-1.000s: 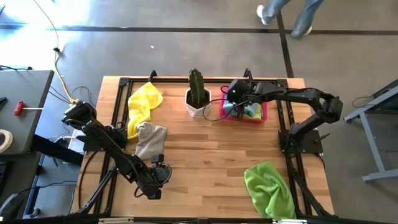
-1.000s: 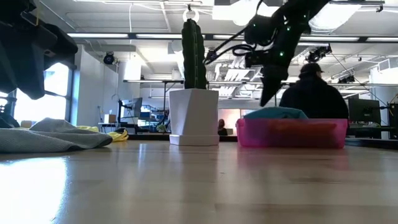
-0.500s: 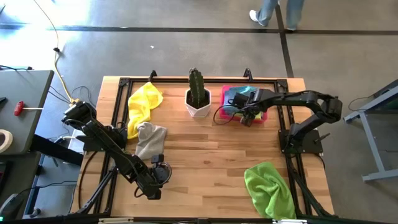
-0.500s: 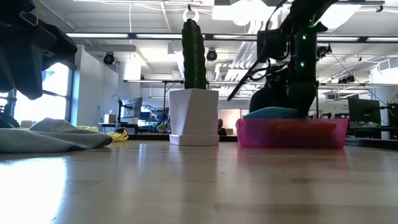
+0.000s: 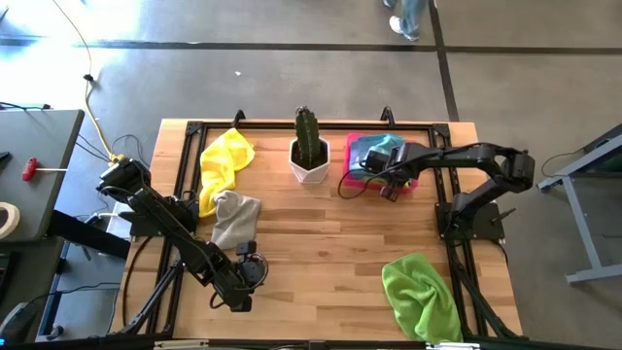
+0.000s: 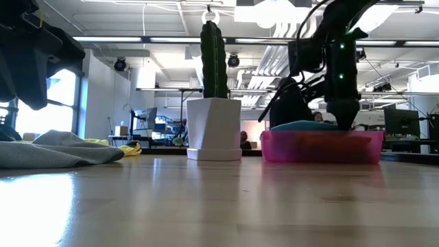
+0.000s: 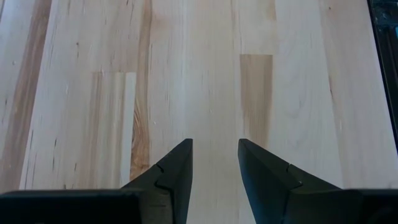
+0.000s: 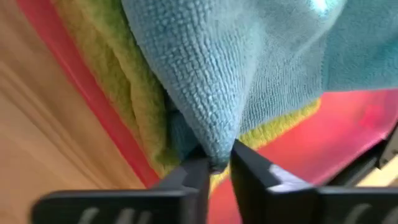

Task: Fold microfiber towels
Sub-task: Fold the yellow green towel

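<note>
Pinching the light blue towel (image 8: 249, 74), the right end effector (image 8: 216, 163) (no readable writing anywhere).

right claw (image 8: 214, 163) lowered into tray (image 5: 352, 178) — pinching blue towel (image 8: 249, 68)

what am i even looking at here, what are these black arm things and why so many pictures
These are two robot arms at a wooden table, each ending in two fingers for grasping. Four cameras film the same moment: one overhead, one at table level, and one on each wrist.

On the table lie a yellow towel, a grey towel, a lime green towel, a potted cactus and a pink tray holding more cloths.

The right gripper reaches into the tray and pinches a fold of the light blue towel; a yellow-green cloth lies beneath it. The left gripper waits open over bare wood near the table's front left, holding nothing.
</note>
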